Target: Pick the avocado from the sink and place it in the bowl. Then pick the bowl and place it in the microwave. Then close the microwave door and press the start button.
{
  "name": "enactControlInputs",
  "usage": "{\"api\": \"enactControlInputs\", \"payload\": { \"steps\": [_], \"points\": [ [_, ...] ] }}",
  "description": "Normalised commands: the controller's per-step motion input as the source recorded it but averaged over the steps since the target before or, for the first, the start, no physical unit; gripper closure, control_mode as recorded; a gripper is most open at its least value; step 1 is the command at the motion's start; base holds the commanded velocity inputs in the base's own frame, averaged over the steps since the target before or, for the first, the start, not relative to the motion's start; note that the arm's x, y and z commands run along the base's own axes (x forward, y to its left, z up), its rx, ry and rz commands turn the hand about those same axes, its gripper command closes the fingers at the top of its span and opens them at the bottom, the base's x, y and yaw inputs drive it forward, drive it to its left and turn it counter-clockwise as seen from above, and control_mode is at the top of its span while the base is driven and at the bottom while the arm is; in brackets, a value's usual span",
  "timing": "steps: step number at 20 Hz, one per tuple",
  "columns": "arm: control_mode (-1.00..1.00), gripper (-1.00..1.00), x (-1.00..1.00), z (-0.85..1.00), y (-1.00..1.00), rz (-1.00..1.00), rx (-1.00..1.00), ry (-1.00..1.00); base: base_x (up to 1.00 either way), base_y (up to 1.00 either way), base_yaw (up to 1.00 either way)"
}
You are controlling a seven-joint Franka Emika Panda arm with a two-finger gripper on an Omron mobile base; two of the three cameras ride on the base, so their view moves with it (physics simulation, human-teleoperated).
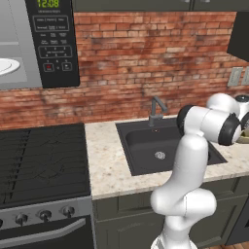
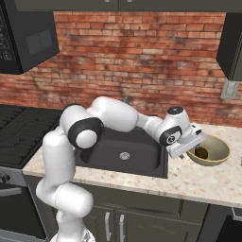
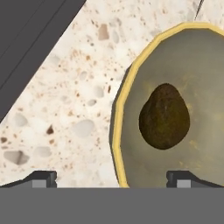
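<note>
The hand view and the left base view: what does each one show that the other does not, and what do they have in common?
Hand view alone: the avocado lying inside the bowl, with the open claw straddling the bowl's rim. Left base view alone: the microwave with its white plate, the stove, the faucet and the drain. Both: the speckled counter and the dark sink.

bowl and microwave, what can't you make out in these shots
- Bowl: its far-left side sits behind the gripper in the right base view; the hand view cuts its right part off.
- Microwave: the left base view's edge cuts it off, so the door can't be seen.
- Keypad labels: too small to read.
</note>
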Motion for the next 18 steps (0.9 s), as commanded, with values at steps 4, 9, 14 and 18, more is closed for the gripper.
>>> {"api": "enactControlInputs", "payload": {
  "steps": [4,9,14,18],
  "points": [
    [-1.0,-1.0,0.28,-0.06,-0.03,0.05,-0.04,0.03,0.0,0.0,0.0],
    [-1.0,-1.0,0.23,-0.15,-0.17,0.05,-0.02,0.03,0.0,0.0,0.0],
    [-1.0,-1.0,0.08,-0.21,-0.14,0.05,-0.01,0.05,0.0,0.0,0.0],
    [-1.0,-1.0,0.0,-0.25,-0.18,0.04,0.0,0.04,0.0,0.0,0.0]
  ]
}}
